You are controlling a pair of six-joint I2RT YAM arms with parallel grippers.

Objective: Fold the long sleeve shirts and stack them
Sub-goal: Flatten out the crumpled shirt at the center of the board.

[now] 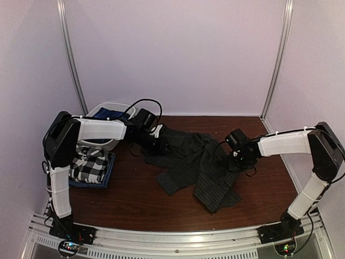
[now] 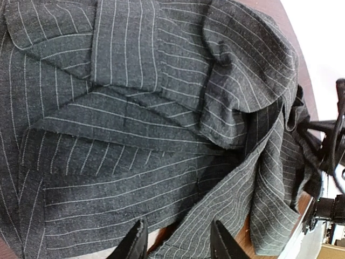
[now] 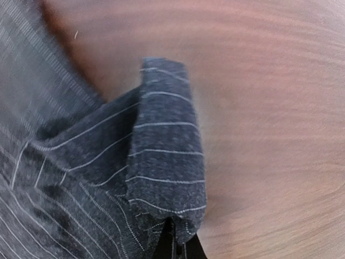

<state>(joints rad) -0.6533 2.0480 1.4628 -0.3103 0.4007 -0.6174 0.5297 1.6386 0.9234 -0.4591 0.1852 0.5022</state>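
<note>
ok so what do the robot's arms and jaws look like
The left arm and right arm match: white tubular link covers between bulky black joint housings, with loose black cables looping near the wrists. Each black base sits on a ribbed silver metal rail, beside a board with red and green lights. The jaws are slim and black.

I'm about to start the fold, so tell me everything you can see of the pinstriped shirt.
The pinstriped shirt is dark charcoal woven cloth with thin pale stripes. It lies crumpled and unfolded across the middle of the brown table, its layers overlapping and one long part trailing toward the near edge. The right hand is shut on a folded bit at its right side. The left hand stands open at its far left edge.
</note>
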